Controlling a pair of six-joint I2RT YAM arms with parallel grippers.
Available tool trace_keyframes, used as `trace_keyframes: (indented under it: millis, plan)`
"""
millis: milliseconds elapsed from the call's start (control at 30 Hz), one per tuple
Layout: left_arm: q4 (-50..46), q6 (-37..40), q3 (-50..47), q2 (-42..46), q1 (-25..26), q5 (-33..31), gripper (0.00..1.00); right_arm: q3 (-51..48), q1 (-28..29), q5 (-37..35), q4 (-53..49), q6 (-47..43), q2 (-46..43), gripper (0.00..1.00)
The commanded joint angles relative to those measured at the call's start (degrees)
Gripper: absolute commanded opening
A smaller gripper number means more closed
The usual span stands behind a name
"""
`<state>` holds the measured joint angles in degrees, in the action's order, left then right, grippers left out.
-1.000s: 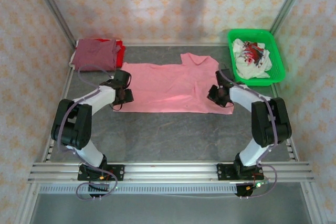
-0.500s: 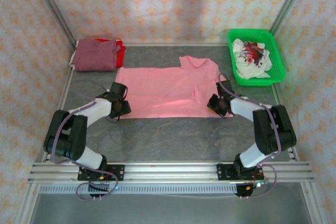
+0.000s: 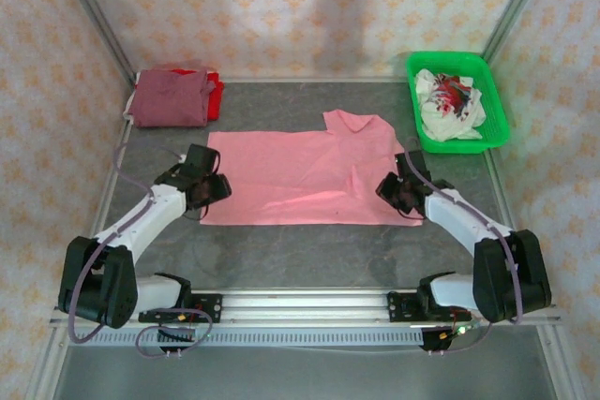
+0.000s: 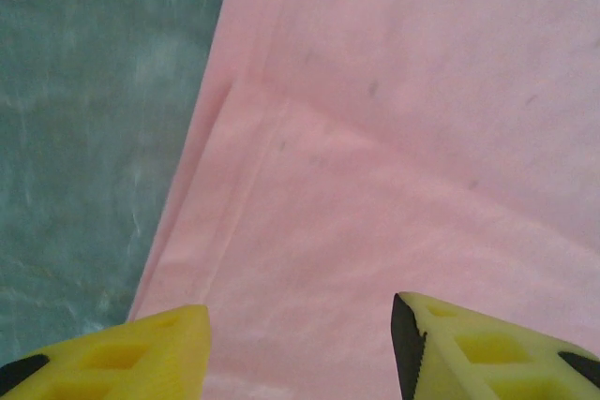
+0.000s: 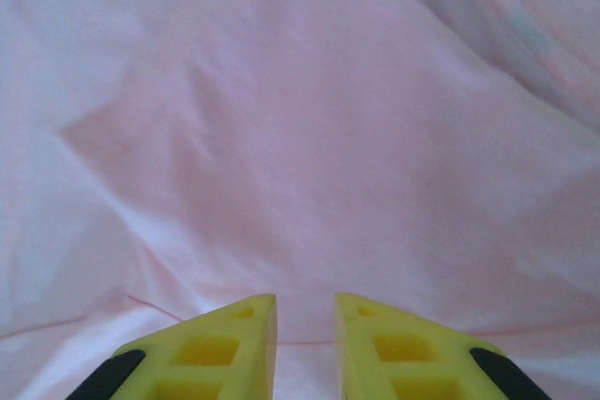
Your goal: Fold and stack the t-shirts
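Left gripper (image 3: 217, 189), jaws apart, and my right gripper (image 3: 388, 190), nearly closed, grip unclear, sit at opposite ends of the salmon-pink cloth t-shirt (image 3: 300, 175); its long axis spans between them.

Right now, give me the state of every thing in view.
pink t-shirt, partly folded
maroon t-shirt, folded, lying on the red t-shirt
green basket, holding crumpled cloth
left gripper, open over the shirt's left edge
right gripper, nearly closed at shirt's right edge, grip unclear
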<state>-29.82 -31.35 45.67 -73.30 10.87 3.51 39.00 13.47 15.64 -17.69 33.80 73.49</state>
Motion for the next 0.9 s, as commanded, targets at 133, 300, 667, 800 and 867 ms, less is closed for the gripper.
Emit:
trace_keyframes:
  millis: [133,300,667,800,867]
  plan:
    - [-10.12,3.89,5.42,-7.41,0.11,-7.62,0.56,2.11,0.82,-2.81,-0.76,-2.29,2.36,0.23]
    - [-9.2,4.01,5.41,-10.49,0.56,-6.45,0.56,2.69,1.05,-2.28,-0.06,-2.73,5.12,0.23]
    - [-3.66,3.8,5.78,-13.65,1.36,-4.31,0.53,5.05,1.15,-2.74,1.29,-3.35,7.62,0.23]
    - [-2.92,4.78,9.19,-13.45,1.4,-4.37,0.53,9.18,1.27,-3.98,-0.24,-5.19,9.0,0.23]
    - [-3.54,5.78,12.65,-15.38,1.43,-4.45,0.53,12.12,1.27,-4.26,-0.94,-6.12,10.56,0.23]
